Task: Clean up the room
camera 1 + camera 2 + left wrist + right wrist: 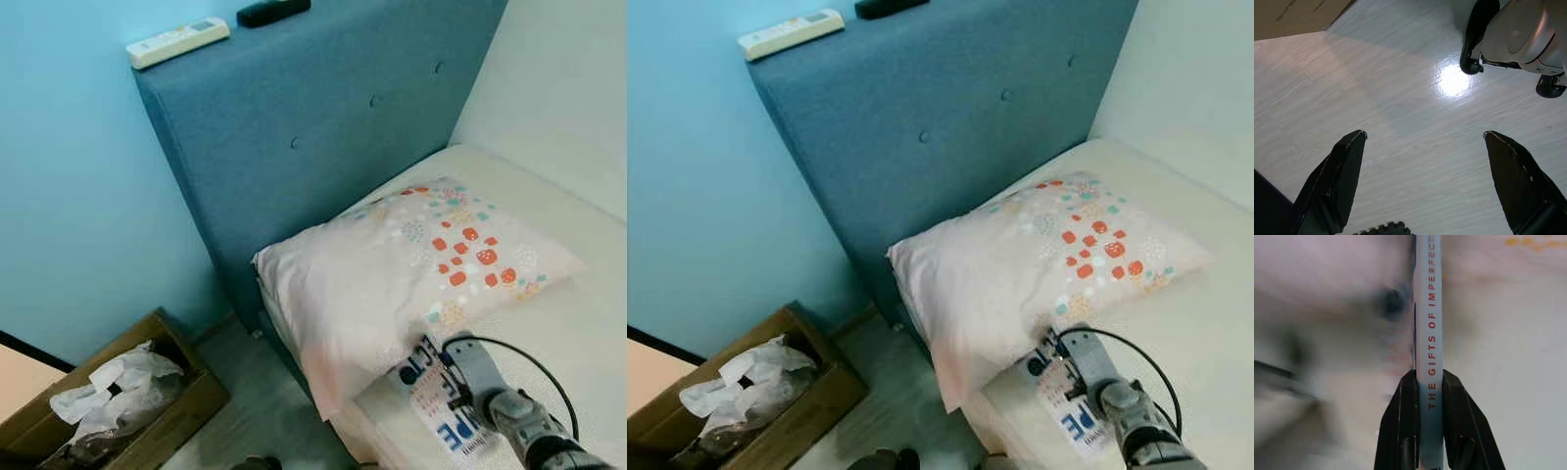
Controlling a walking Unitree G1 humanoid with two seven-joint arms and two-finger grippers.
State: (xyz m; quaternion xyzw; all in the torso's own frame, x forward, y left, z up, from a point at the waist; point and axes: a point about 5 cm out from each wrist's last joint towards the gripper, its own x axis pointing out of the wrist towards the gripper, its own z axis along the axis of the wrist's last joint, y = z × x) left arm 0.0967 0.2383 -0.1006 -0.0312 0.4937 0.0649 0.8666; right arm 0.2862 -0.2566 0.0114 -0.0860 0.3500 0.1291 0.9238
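Note:
My right gripper (1428,374) is shut on a thin book (1428,308); its grey spine reads "THE GIFTS OF IMPERFECT" in red letters. In the eye views the book (446,409) shows a white cover with blue print. The right arm holds it just over the cream mattress (578,323), at the near corner of a patterned pillow (411,264). Whether the book touches the mattress I cannot tell. My left gripper (1425,134) hangs open over pale wood floor, with nothing between its fingers.
A blue padded headboard (313,127) stands against the blue wall, with a white remote (178,42) and a black remote (272,11) on top. A cardboard box (181,426) of crumpled paper (118,387) sits on the floor left of the bed. A white body with black feet (1518,34) stands on the floor.

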